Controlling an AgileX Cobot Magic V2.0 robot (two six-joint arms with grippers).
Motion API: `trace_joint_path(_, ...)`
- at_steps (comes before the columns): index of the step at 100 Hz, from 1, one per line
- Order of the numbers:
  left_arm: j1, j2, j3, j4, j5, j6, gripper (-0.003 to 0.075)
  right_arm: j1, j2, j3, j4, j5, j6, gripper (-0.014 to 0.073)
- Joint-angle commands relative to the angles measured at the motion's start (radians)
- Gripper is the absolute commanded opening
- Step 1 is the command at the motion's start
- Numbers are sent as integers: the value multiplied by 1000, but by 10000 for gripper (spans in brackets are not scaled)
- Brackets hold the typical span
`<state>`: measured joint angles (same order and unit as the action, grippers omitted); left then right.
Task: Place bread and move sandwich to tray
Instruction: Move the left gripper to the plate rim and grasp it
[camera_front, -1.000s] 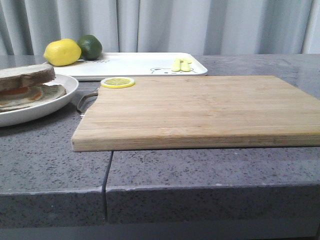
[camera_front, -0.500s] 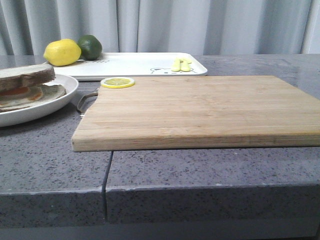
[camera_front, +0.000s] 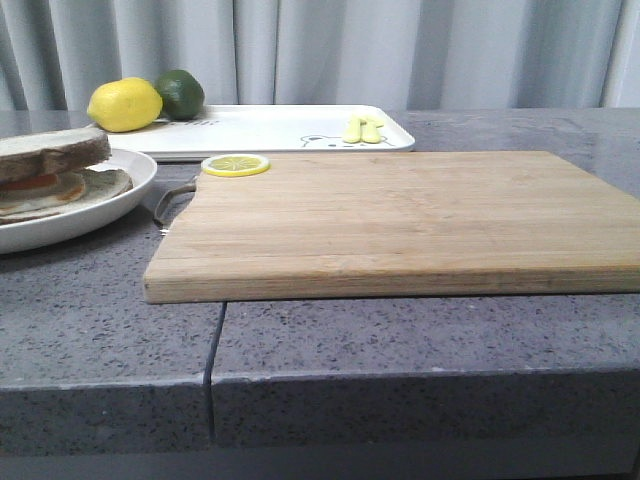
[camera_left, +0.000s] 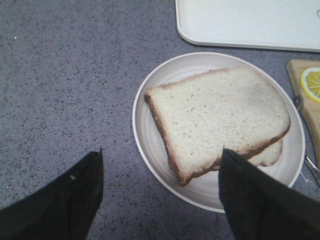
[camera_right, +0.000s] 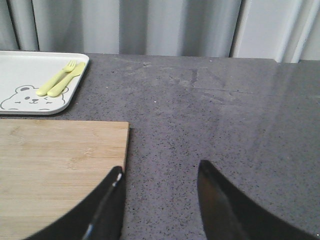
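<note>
The bread (camera_left: 215, 117), a thick white slice with brown crust, lies on top of a thinner slice on the round white plate (camera_left: 145, 145). In the front view this sandwich (camera_front: 45, 175) sits at the far left, with orange egg showing between the slices. My left gripper (camera_left: 162, 150) is open and empty, hovering over the plate's near rim, one finger over the bread's corner. The white tray (camera_front: 270, 128) with the bear drawing lies at the back. My right gripper (camera_right: 160, 166) is open and empty over bare counter beside the cutting board's edge. Neither gripper shows in the front view.
A wooden cutting board (camera_front: 400, 215) fills the middle, with a lemon slice (camera_front: 235, 165) at its back left corner. A lemon (camera_front: 124, 104) and an avocado (camera_front: 180, 92) sit at the tray's left end. Yellow cutlery (camera_front: 363, 129) lies at its right end. Curtains hang behind.
</note>
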<state>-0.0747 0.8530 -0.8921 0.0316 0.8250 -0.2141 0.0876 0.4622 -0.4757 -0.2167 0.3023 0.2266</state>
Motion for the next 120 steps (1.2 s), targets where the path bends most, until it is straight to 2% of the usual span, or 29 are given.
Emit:
trace_joint_path(1,-1,38,-31,7,-89,-15,460,-5,1,-28,-16,-75,-2,358)
trace_joint_path(43,126,139,-31,-53,-142,-15,460,-5,1,-28,-16,-68,-2,358)
trace_joint_path(120,126,328,-31,-92,-174,-15,460,-5,1,-28,-16,-68,-2,358)
